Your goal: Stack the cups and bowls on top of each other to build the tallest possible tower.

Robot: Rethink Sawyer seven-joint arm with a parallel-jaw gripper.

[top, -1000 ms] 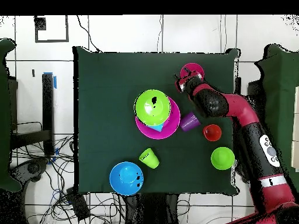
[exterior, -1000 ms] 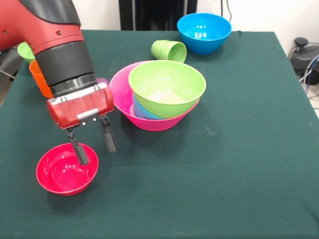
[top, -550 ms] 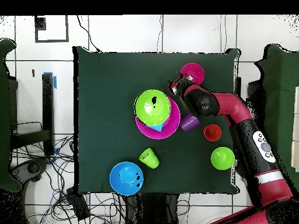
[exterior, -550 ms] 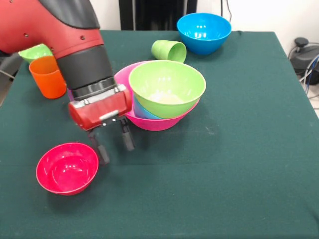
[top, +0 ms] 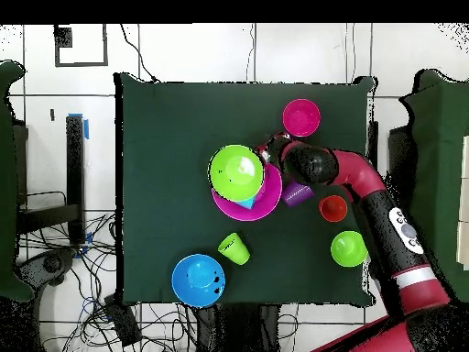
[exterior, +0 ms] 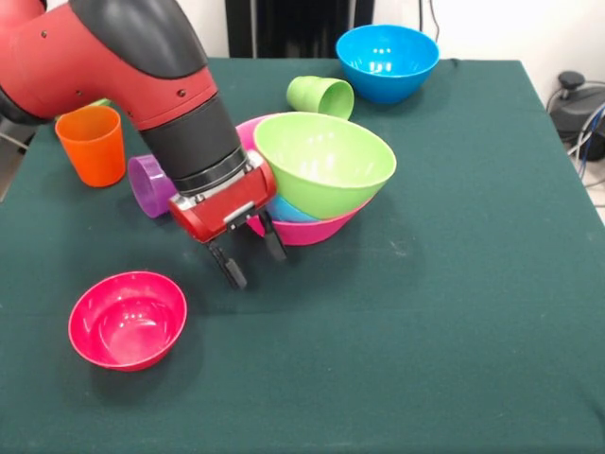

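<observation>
Front view: end effector [exterior: 249, 257] has been swung away from the red bowl [exterior: 127, 318], left ungrasped on the counter [exterior: 454, 312], to the pink bowl [exterior: 304, 229] rim; green bowl [exterior: 324, 164] now tilted; fingers spread, empty. Overhead view: arm [top: 366, 197] is bent across toward the tower [top: 244, 180]; red bowl apart.

Red arm [exterior: 85, 57] with black wrist band, red head, black fingers [exterior: 230, 268]

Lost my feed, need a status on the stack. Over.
Claw open, empty, low beside the large pink bowl. Green bowl sits tilted on top of the tower. Small red bowl loose nearby. Nothing blocking.
</observation>
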